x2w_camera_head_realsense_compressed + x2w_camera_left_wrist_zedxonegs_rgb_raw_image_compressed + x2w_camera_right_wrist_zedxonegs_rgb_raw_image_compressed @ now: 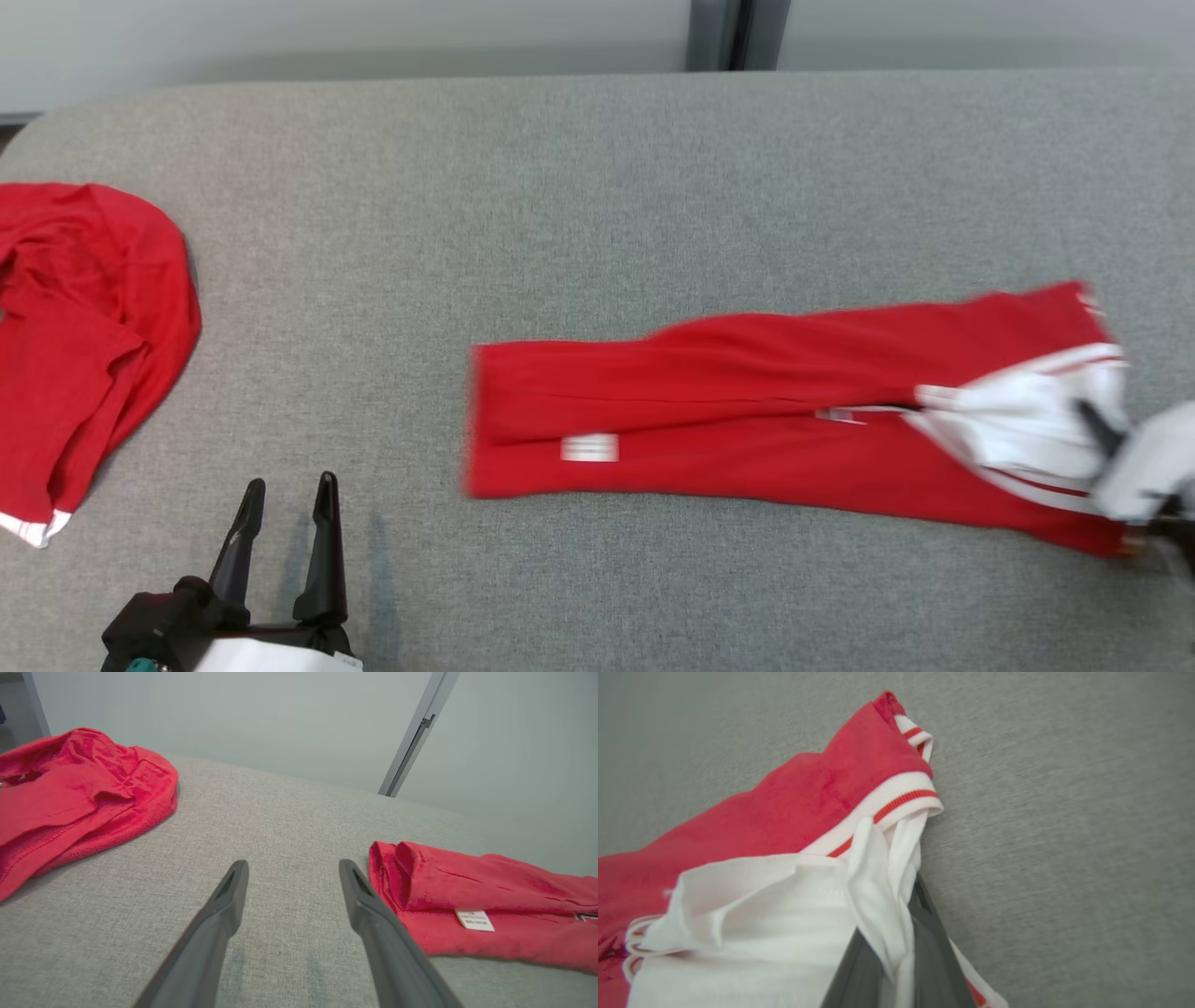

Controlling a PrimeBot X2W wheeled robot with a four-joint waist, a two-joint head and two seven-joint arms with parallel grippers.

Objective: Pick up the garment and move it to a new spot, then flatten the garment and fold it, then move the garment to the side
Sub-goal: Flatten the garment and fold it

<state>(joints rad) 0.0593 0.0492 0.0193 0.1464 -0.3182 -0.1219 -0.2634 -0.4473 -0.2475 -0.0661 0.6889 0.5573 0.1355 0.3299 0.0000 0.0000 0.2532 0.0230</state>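
The garment point(747, 411) is a long red folded strip with white striped trim, lying flat on the grey padded table point(597, 187) from the centre to the right. My right gripper point(1097, 425) is at its right end, shut on the bunched white part. In the right wrist view the white cloth point(873, 891) is pinched between the dark fingers point(929, 933), and that gripper point(896, 914) sits just above the table. My left gripper point(289, 485) stands open and empty at the lower left, left of the garment's near end point(490, 891). Its open fingers point(292, 865) point across bare table.
A second red garment point(84, 327) lies crumpled at the table's left edge, also in the left wrist view point(79, 784). A pale wall with a dark vertical post point(738, 33) runs behind the table's far edge.
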